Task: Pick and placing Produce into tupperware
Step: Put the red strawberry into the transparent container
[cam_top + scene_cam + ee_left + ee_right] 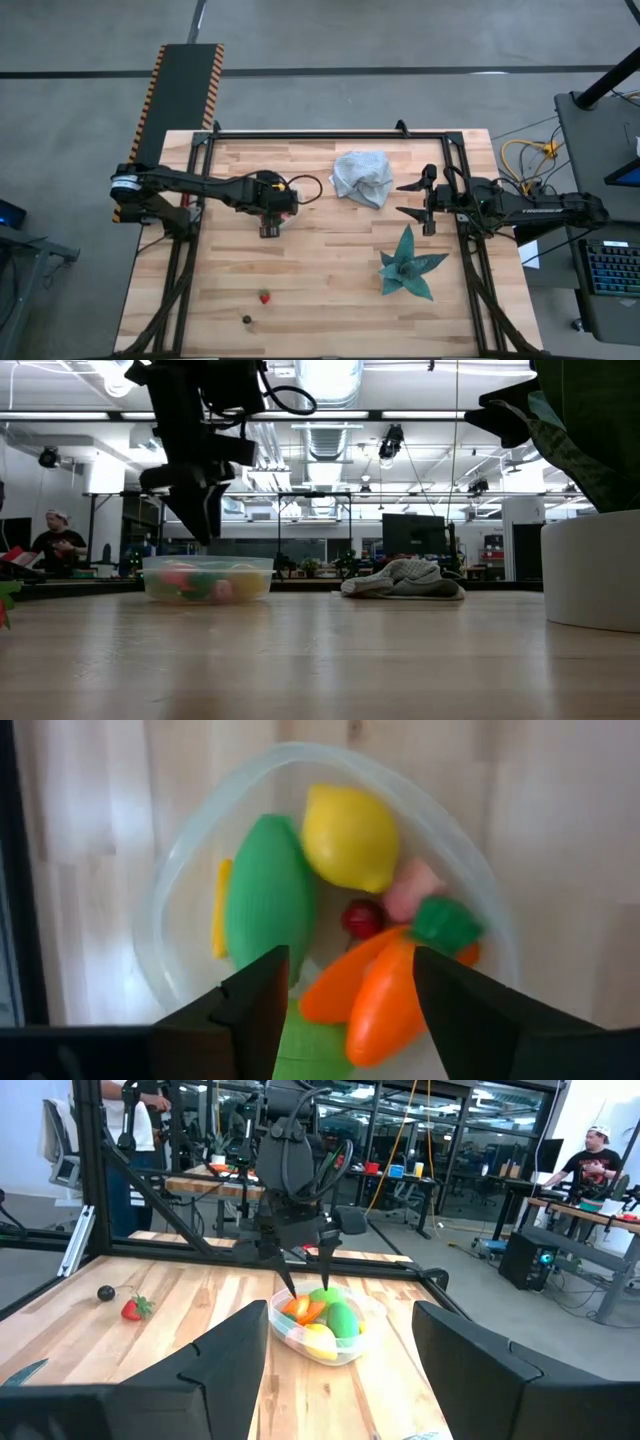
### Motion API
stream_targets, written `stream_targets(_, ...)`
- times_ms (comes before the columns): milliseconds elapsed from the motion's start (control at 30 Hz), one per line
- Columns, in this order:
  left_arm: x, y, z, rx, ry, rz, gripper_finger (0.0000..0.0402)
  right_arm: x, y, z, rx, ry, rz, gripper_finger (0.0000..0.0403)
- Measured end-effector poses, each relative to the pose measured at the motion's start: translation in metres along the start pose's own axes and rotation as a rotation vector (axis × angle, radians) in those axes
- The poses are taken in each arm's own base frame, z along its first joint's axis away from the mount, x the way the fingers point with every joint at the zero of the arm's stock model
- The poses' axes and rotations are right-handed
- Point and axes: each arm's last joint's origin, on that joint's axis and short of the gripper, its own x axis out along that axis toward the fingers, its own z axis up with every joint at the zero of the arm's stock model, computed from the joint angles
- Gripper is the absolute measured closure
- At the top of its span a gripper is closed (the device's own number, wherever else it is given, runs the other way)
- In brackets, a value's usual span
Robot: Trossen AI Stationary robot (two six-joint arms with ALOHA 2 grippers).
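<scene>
The clear tupperware (170,890) stands on the wooden table left of centre and holds produce: a yellow lemon (350,835), a green piece (268,900), orange carrots (385,995) and a small red one (362,917). My left gripper (348,990) hangs open just above it, pointing steeply down, with nothing between its fingers; it also shows in the right wrist view as the left gripper (308,1278) over the tupperware (320,1328). A red strawberry (264,297) and a small dark piece (246,320) lie near the table's near edge. My right gripper (418,200) waits open at the right, held level.
A crumpled grey cloth (362,177) lies right of the tupperware toward the far edge. A teal star-shaped leafy piece (408,265) stands at the right, near my right arm; in the low view its white base (590,570) fills the right side. People stand beyond the table.
</scene>
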Motion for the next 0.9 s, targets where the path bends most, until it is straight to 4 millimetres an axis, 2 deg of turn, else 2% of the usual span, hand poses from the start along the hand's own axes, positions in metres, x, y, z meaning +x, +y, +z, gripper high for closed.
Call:
stream_targets(200, -0.022, -0.013, 0.007, 0.014, -0.007, -0.09, 0.0203, 0.0, 0.0, 0.0, 0.0, 0.0, 0.0, 0.0161)
stream_targets(333, -0.041, -0.025, 0.004, 0.079, 0.051, -0.103, 0.0203, 0.0, 0.0, 0.0, -0.002, 0.0, 0.0, 0.0161)
stream_targets(433, -0.054, -0.037, 0.003, 0.06, 0.069, -0.143, 0.0203, 0.0, 0.0, 0.0, -0.003, 0.0, 0.0, 0.0161)
stream_targets(633, -0.077, -0.071, 0.003, 0.01, 0.04, -0.345, 0.0203, 0.0, 0.0, 0.0, -0.003, -0.001, -0.001, 0.0161)
stream_targets(767, -0.082, -0.095, -0.006, 0.177, 0.007, -0.341, 0.0204, 0.0, 0.0, 0.0, 0.0, 0.0, -0.001, 0.0161)
stream_targets(900, -0.073, -0.124, -0.016, 0.447, 0.043, -0.326, 0.0204, 0.0, 0.0, 0.001, 0.003, -0.007, -0.001, 0.0161)
